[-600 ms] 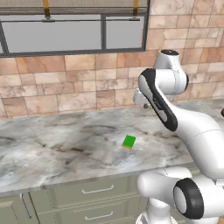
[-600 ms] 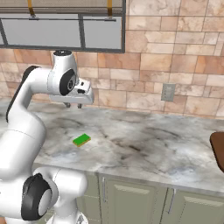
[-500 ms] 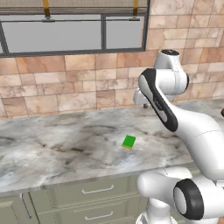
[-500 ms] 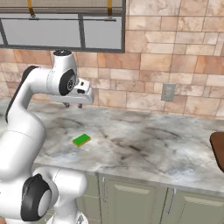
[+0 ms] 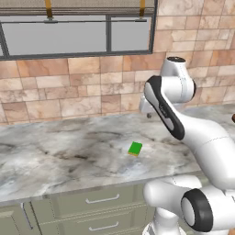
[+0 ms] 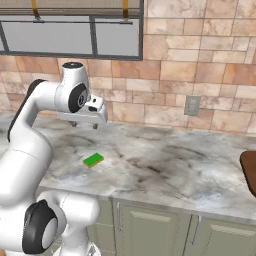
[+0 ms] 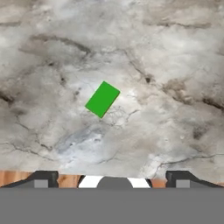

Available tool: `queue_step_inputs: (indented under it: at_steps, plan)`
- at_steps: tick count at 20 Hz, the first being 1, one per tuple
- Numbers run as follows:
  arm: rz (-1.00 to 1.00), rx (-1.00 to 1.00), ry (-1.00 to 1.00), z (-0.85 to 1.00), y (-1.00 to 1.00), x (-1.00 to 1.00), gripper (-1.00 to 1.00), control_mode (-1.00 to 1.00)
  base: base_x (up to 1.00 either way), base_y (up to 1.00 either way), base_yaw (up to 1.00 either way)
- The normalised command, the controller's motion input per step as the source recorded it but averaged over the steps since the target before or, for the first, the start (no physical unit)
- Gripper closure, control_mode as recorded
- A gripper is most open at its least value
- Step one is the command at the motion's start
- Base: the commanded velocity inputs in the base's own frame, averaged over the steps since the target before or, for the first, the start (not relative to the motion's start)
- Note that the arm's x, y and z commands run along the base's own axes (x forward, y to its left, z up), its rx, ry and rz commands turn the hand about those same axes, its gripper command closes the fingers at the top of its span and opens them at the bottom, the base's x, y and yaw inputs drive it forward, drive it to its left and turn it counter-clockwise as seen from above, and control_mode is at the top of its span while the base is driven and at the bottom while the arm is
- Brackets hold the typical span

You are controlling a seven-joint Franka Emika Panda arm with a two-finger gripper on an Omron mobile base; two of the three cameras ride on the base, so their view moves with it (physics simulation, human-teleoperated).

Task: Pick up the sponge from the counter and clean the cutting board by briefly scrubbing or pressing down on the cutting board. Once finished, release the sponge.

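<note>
While the arm stands raised over the worktop, nothing is in its grasp. Nearest the base: grey-green drawers (image 5: pixel 103 202) and cabinet doors (image 6: pixel 150 230) under the front edge of the counter (image 6: pixel 165 170), which runs left to right, grey-white with dark veins.

The sponge (image 5: pixel 135 148) lies flat on the counter, green top up, thin yellow layer showing at its near edge in the left base view. It sits toward the front half of the stone, turned at a slant to the counter edge. In the right base view the sponge (image 6: pixel 93 160) is farther from the base than the hand and slightly to its right. Bare stone all round it; nothing touches it. From the hand view the sponge (image 7: pixel 102 99) sits a little left of centre, well apart from the fingertips (image 7: pixel 41 179) at the bottom edge.

The gripper (image 6: pixel 85 124) hangs high above the counter, nearer the front edge than the sponge, fingers pointing down. Jaws spread wide apart, nothing between them.

At the far right edge of the right base view, a dark reddish-brown piece of the cutting board (image 6: pixel 249 172) on the counter, well apart from the sponge.

Beyond: brick-pattern tan wall (image 6: pixel 210 75), a wall socket (image 6: pixel 191 105), a framed window (image 5: pixel 75 39) up left.
</note>
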Motion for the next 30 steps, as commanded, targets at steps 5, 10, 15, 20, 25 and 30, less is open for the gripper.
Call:
queue_step_inputs:
  at_steps: [5, 10, 15, 20, 25, 30]
  plan:
    - [-0.11, 0.03, 0.11, -0.4, 0.1, 0.25, -1.0, -1.0, 0.0, 0.0, 0.0]
    - [-0.11, 0.03, 0.04, -0.28, 0.26, 0.2, -1.0, -1.0, 0.0, 0.0, 0.0]
    - [-0.12, -0.01, 0.03, -0.44, 0.22, 0.18, -1.0, -1.0, 0.0, 0.0, 0.0]
    - [-0.15, -0.09, 0.0, -0.46, 0.11, 0.11, -1.0, -1.0, 0.0, 0.0, 0.0]
    - [-0.15, -0.02, 0.05, -0.34, 0.0, 0.17, -1.0, -1.0, 0.0, 0.0, 0.0]
    - [-0.11, 0.0, 0.06, -0.39, 0.0, 0.31, -1.0, -1.0, 0.0, 0.0, 0.0]
